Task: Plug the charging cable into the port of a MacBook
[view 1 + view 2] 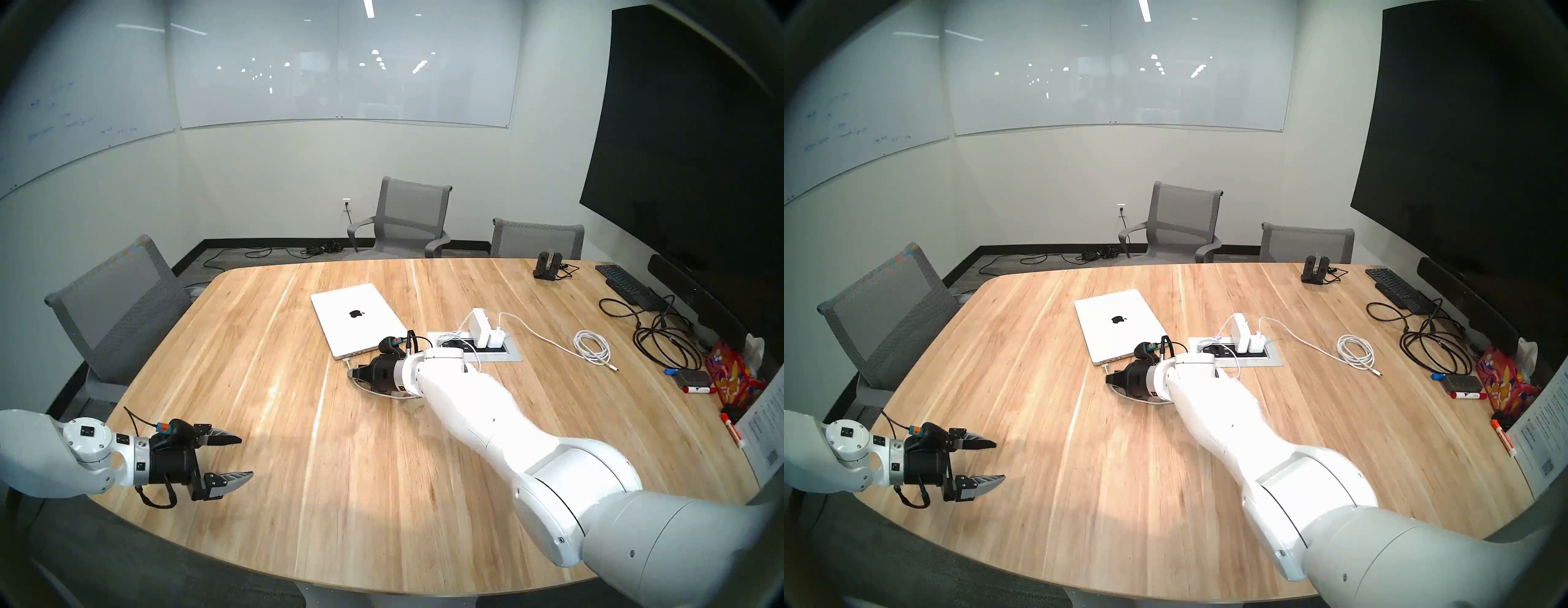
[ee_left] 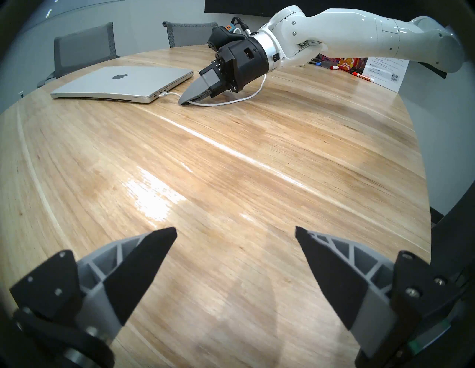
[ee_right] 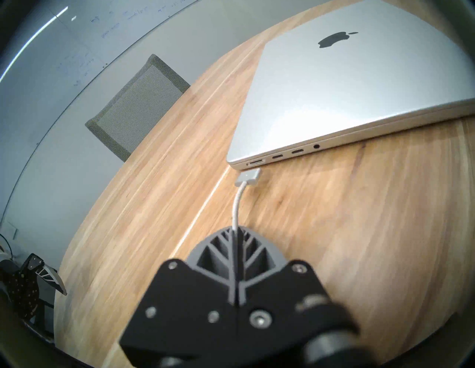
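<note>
**A:** Anything sitting in a container?

**B:** Only the recessed power box (image 1: 511, 356) set into the tabletop (image 1: 297, 446), just right of the MacBook (image 1: 358, 318). Two white chargers (image 1: 483, 329) stand plugged into it.

**A:** And the MacBook itself?

**B:** Closed, flat, silver, black apple logo up. Along its near side edge runs a row of dark slots; the port (image 3: 255, 162) is the endmost one, at the corner.

**A:** Where's the charging cable (image 3: 237, 203)?

**B:** My right tool (image 3: 236, 230) is clenched on the thin white cord, a short way behind its flat white-and-silver connector (image 3: 248, 177). The connector lies just in front of the port, tilted a little against the edge. I cannot tell whether it touches. Behind my tool the cord loops over the tabletop, away from the MacBook.

**A:** Your other tool?

**B:** My left tool (image 1: 242, 458) is released, fingers spread, empty, hanging over the tabletop's near left edge, well apart from the MacBook.
</note>
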Robot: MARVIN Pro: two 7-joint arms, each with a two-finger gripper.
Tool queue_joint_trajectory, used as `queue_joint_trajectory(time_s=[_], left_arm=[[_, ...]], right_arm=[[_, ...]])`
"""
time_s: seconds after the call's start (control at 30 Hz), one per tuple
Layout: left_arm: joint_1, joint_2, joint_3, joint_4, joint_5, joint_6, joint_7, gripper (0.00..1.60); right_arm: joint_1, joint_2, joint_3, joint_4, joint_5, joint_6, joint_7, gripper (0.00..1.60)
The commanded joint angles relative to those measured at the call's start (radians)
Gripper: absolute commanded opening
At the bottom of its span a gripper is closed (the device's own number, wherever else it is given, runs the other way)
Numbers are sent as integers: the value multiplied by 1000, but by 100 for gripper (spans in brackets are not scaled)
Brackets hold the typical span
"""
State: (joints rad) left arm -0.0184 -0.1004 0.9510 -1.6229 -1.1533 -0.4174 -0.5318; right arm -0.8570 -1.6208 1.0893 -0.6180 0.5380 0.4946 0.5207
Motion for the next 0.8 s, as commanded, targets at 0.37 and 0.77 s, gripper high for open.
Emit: queue_joint_trajectory(time_s=[0.37,0.77], left_arm=[[-6,-1,-6,0,0,-1,1,160],[-6,-1,-6,0,0,-1,1,160]], right_arm=[[6,-10,-8,65,3,-20,9,0],[30,-15,-15,98,-1,-31,17,0]])
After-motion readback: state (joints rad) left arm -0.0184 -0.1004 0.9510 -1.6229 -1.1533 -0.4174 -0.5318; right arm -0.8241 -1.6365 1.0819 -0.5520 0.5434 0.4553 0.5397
